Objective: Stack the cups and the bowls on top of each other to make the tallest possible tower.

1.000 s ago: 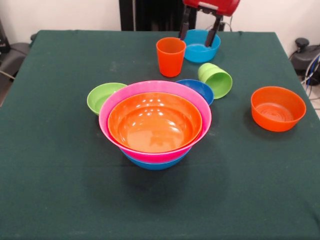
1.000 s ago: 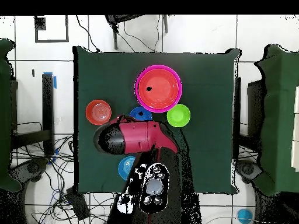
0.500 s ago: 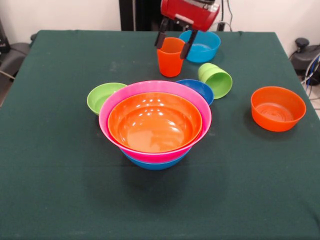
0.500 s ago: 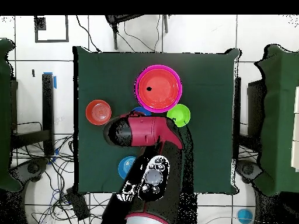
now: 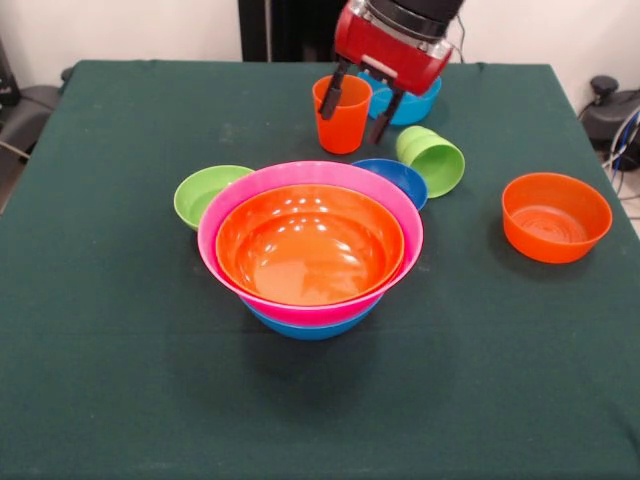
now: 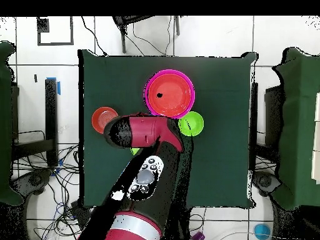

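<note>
Here the orange cup point(image 5: 342, 113) stands upright, mouth up, behind the open claw point(image 5: 356, 105).

Place: I read this as a robotics lab.
Desk point(image 6: 219, 75): green cloth, beside others on pale tiled floor point(image 6: 212, 37).
Beside desk: loose cables point(image 6: 62, 187) trailing on that floor.
Over desk: red robot arm point(image 6: 147, 134).

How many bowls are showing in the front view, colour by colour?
Orange bowls: 2
Blue bowls: 3
Pink bowl: 1
Lime green bowl: 1
Total: 7
</note>
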Motion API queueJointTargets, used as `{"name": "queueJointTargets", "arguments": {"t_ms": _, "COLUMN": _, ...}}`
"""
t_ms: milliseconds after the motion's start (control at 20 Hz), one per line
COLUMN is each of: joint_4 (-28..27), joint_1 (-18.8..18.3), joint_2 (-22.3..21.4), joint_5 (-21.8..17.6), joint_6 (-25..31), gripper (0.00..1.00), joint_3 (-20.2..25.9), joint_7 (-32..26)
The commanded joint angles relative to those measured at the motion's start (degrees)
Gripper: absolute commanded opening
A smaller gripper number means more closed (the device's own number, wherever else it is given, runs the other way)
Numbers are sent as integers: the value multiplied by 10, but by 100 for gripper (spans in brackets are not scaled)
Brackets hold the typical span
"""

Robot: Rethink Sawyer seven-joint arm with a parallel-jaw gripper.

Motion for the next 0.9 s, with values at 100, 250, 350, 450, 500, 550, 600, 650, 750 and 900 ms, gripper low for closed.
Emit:
{"name": "queueJointTargets", "arguments": {"t_ms": 100, "joint_4": -33, "joint_1": -9, "joint_2": 7, "joint_5": 7, "joint_6": 58, "gripper": 100, "joint_3": 40, "joint_7": 39}}
{"name": "queueJointTargets", "arguments": {"t_ms": 250, "joint_4": 6, "joint_1": -57, "joint_2": -58, "joint_5": -13, "joint_6": 16, "gripper": 100, "joint_3": 94, "joint_7": -48}}
{"name": "queueJointTargets", "arguments": {"t_ms": 350, "joint_4": 32, "joint_1": -91, "joint_2": -101, "joint_5": -21, "joint_6": -14, "gripper": 100, "joint_3": 128, "joint_7": -86}}
{"name": "queueJointTargets", "arguments": {"t_ms": 450, "joint_4": 50, "joint_1": -118, "joint_2": -140, "joint_5": -23, "joint_6": -3, "gripper": 100, "joint_3": 152, "joint_7": -116}}
{"name": "queueJointTargets", "arguments": {"t_ms": 500, "joint_4": 58, "joint_1": -135, "joint_2": -156, "joint_5": -20, "joint_6": 7, "gripper": 100, "joint_3": 168, "joint_7": -129}}
{"name": "queueJointTargets", "arguments": {"t_ms": 550, "joint_4": 66, "joint_1": -152, "joint_2": -172, "joint_5": -17, "joint_6": 17, "gripper": 100, "joint_3": 184, "joint_7": -143}}
{"name": "queueJointTargets", "arguments": {"t_ms": 600, "joint_4": 70, "joint_1": -172, "joint_2": -182, "joint_5": -15, "joint_6": 34, "gripper": 100, "joint_3": 203, "joint_7": -163}}
{"name": "queueJointTargets", "arguments": {"t_ms": 650, "joint_4": 75, "joint_1": -192, "joint_2": -191, "joint_5": -13, "joint_6": 51, "gripper": 100, "joint_3": 223, "joint_7": -184}}
{"name": "queueJointTargets", "arguments": {"t_ms": 750, "joint_4": 84, "joint_1": -229, "joint_2": -202, "joint_5": -14, "joint_6": 68, "gripper": 100, "joint_3": 257, "joint_7": -212}}
{"name": "queueJointTargets", "arguments": {"t_ms": 900, "joint_4": 97, "joint_1": -279, "joint_2": -215, "joint_5": -27, "joint_6": 87, "gripper": 100, "joint_3": 300, "joint_7": -253}}
